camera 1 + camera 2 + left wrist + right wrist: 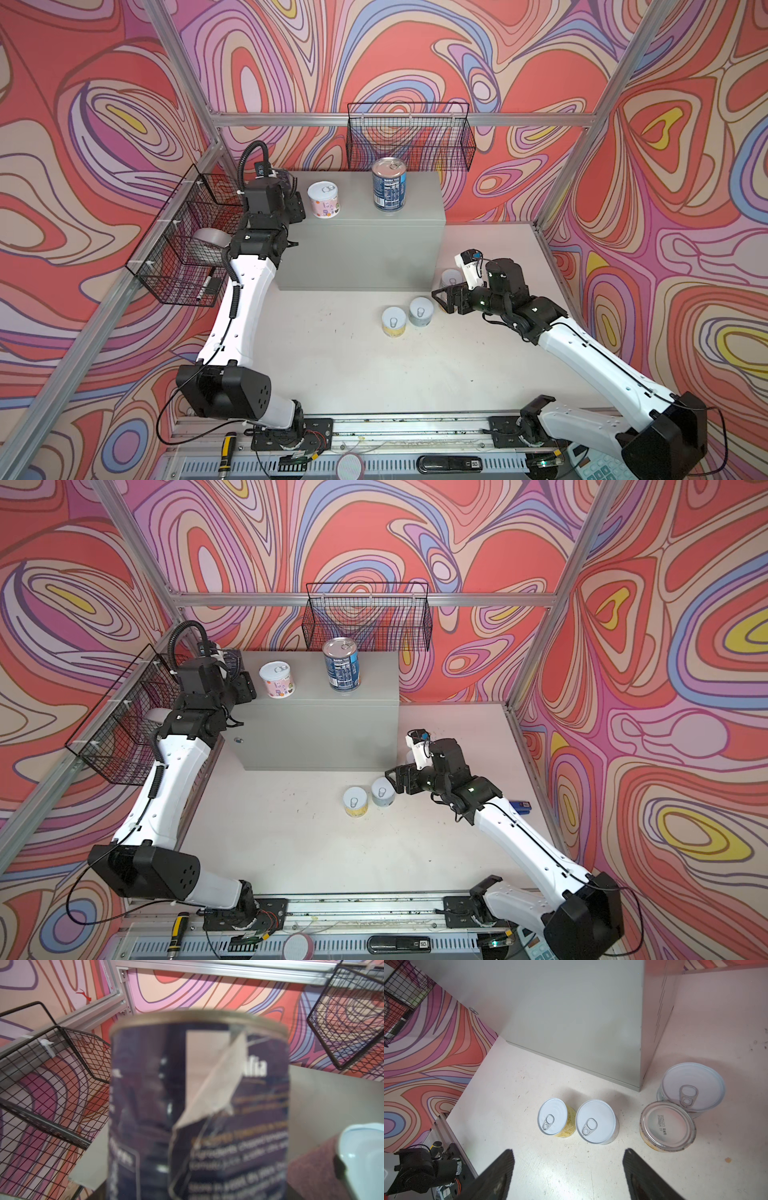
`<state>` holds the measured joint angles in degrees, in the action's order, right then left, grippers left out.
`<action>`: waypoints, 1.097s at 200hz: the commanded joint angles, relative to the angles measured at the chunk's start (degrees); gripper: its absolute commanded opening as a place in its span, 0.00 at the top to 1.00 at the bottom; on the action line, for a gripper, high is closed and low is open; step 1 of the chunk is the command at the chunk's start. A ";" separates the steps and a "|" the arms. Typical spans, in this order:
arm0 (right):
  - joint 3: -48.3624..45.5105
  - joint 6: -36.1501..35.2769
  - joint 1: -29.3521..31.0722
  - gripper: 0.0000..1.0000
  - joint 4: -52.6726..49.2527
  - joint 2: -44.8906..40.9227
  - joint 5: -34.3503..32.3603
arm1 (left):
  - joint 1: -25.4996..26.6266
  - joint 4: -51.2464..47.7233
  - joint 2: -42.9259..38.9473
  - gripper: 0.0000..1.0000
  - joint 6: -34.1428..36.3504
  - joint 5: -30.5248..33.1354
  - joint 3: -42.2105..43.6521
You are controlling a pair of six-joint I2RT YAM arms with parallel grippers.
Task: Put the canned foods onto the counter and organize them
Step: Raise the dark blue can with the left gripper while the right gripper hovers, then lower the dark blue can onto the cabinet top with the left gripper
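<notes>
L hand (292,198) is up at the left rear end of the grey cabinet (361,249). Its wrist cam is filled by a tall dark-blue can (197,1105) w/ a torn label. Can't tell if it's clenched on the can or let go. Prob the step in hand: seating this can on the cabinet top.

To do it well: keep the can upright, base flat on the top before letting go, then back out straight so the pads don't drag it.

Already on top: pink can (323,200) near L hand, 2nd tall blue can (389,185) further right.

R hand (569,1157) hovers released, nothing btwn its fingers, over the table (332,365) and facing the yellow can (557,1118) & pale-blue can (596,1122), which are nearly touching. White can (691,1086) and upturned orange can (667,1126) crowd the cabinet's corner.

Room: side basket (178,257) hems in L arm, and the cabinet's left edge is close to the can. Rear basket (409,137) hangs over the back edge. The right end of the top is free, and so is the table's front
</notes>
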<state>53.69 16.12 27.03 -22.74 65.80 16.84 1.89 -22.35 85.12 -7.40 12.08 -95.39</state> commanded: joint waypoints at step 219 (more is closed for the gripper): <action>2.73 -2.58 -0.17 0.15 -3.34 -1.28 -4.68 | -1.89 53.71 -1.46 0.43 2.38 -8.66 35.62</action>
<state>54.87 14.11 27.03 -25.12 65.87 12.95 0.40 32.77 82.32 -3.88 5.15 -64.66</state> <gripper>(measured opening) 0.850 0.750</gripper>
